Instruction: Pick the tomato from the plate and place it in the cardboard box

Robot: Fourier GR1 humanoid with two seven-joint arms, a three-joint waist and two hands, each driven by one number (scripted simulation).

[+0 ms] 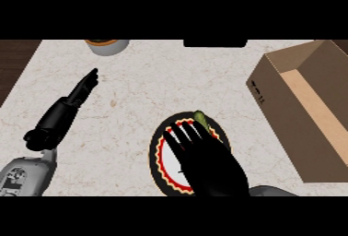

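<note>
One round, seemingly zigzag-rimmed plate (156, 156)

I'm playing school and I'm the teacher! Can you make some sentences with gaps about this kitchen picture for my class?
1. The hand spread over the plate is the robot's ____ hand.
2. The cardboard box beside the plate has its top ____.
3. The small thing peeking out past the fingertips at the plate's far rim is ____ in colour.

Missing words: right; open; green.
</note>
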